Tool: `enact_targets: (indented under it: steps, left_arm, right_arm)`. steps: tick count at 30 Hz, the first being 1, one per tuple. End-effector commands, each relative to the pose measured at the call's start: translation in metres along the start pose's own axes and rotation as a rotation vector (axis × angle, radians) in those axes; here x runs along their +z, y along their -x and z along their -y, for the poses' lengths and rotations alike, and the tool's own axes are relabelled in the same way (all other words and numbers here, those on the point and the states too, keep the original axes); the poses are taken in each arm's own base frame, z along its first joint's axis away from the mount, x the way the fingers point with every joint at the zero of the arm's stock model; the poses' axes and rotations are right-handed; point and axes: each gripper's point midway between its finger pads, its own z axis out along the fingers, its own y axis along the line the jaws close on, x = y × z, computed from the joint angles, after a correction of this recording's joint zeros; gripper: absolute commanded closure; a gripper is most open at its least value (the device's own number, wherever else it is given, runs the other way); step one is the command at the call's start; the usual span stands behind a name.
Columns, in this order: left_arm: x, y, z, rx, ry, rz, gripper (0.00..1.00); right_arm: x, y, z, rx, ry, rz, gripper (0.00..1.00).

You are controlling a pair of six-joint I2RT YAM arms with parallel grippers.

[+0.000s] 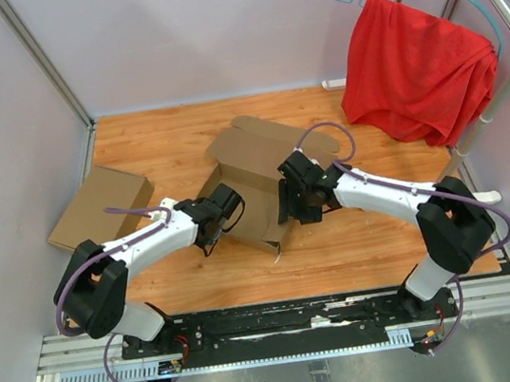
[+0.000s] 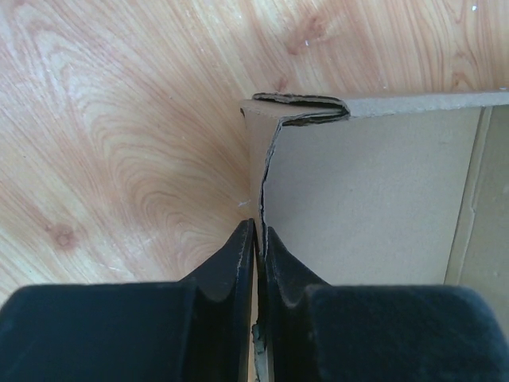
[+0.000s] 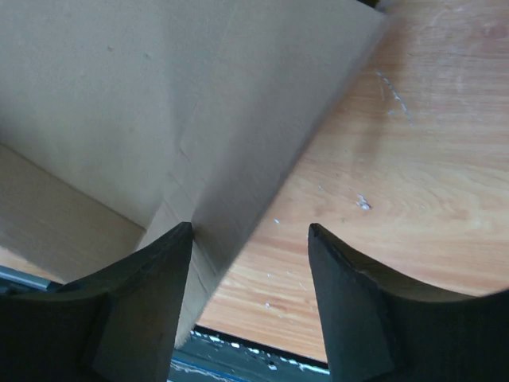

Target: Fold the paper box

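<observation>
Brown cardboard, the paper box point(image 1: 250, 168), sits half-raised on the wooden tabletop point(image 1: 377, 235) between the two pincers, with a wide flap lying open on the far side of them. The left pincer point(image 1: 226, 203) is clenched on the box wall nearest it. Its black fingers point(image 2: 231, 270) pinch the thin cardboard edge just short of a folded corner. The right pincer point(image 1: 288, 203) is at the opposite side, released. Its fingers point(image 3: 151, 302) stand apart, with a slanting panel touching one of them and bare wood showing beside the other. Well out beyond the left pincer's outer side lies a flat tan box point(image 1: 99, 207). A red cloth point(image 1: 414, 66) hangs far past the right pincer.
</observation>
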Motion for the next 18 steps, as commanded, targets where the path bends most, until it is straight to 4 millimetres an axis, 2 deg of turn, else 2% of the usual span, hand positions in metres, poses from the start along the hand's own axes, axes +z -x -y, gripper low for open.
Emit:
enact_targets:
  steps: [1,2,4,5,6,9,11,12,13,18]
  left_arm:
    - [-0.001,0.002,0.011,-0.025,-0.047,0.045,0.88]
    - [-0.001,0.001,0.013,-0.018,-0.056,0.045,0.88]
    - [-0.003,-0.004,0.021,0.033,-0.094,0.031,0.87]
    - [-0.005,-0.009,0.031,0.087,-0.146,0.013,0.86]
    - [-0.009,-0.014,0.043,0.159,-0.215,-0.006,0.86]
    - [-0.029,-0.027,0.07,0.262,-0.443,-0.076,0.82]
    - [-0.041,-0.032,0.077,0.277,-0.573,-0.113,0.42]
    - [-0.047,-0.033,0.079,0.269,-0.621,-0.127,0.13]
    - [-0.051,-0.033,0.078,0.28,-0.658,-0.132,0.02]
    - [-0.067,-0.02,0.076,0.346,-0.698,-0.109,0.01]
  right_arm:
    - [0.024,-0.015,-0.008,-0.042,0.043,-0.048,0.47]
    - [0.029,-0.015,-0.009,-0.049,0.047,-0.053,0.54]
    - [0.035,-0.014,-0.012,-0.076,0.056,-0.055,0.79]
    - [0.037,-0.012,-0.009,-0.089,0.038,-0.05,0.93]
    - [0.038,-0.008,-0.007,-0.103,0.017,-0.038,0.98]
    - [0.038,0.005,0.001,-0.175,-0.044,-0.002,0.99]
    - [0.037,0.013,0.005,-0.222,-0.082,0.009,0.99]
    - [0.037,0.017,0.007,-0.246,-0.096,0.013,0.99]
    - [0.036,0.021,0.009,-0.265,-0.11,0.014,0.99]
    - [0.031,0.043,0.02,-0.34,-0.178,0.027,0.99]
